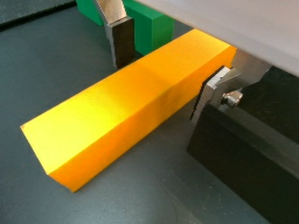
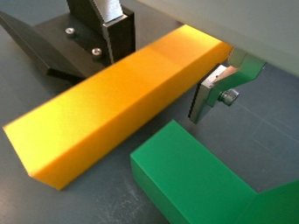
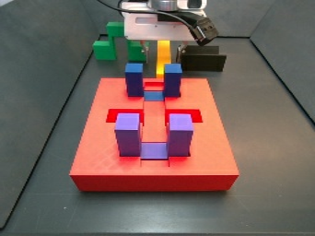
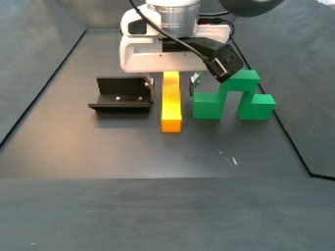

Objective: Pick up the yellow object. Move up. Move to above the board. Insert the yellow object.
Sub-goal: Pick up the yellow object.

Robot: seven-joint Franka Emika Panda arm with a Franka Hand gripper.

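I saw the yellow object (image 4: 170, 103), a long yellow-orange bar, lying flat between the gripper (image 4: 171, 71) fingers (image 1: 117, 39). The board (image 3: 154, 138), a red slab with blue and purple posts, lay at its 6 o'clock in a side view.

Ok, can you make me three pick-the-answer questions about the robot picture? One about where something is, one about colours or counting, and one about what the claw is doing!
1. Where is the gripper?
A. over the red board
B. over the middle of the yellow object
C. on the green block

2. How many blue posts stand on the board?
A. two
B. five
C. none

3. How do the fingers stand at the yellow object?
A. far above it
B. one on each side of it
C. both on one side

Answers:
1 B: a side view shows it there.
2 A: two blue posts stand at the far part.
3 B: both wrist views show a finger beside each long face.
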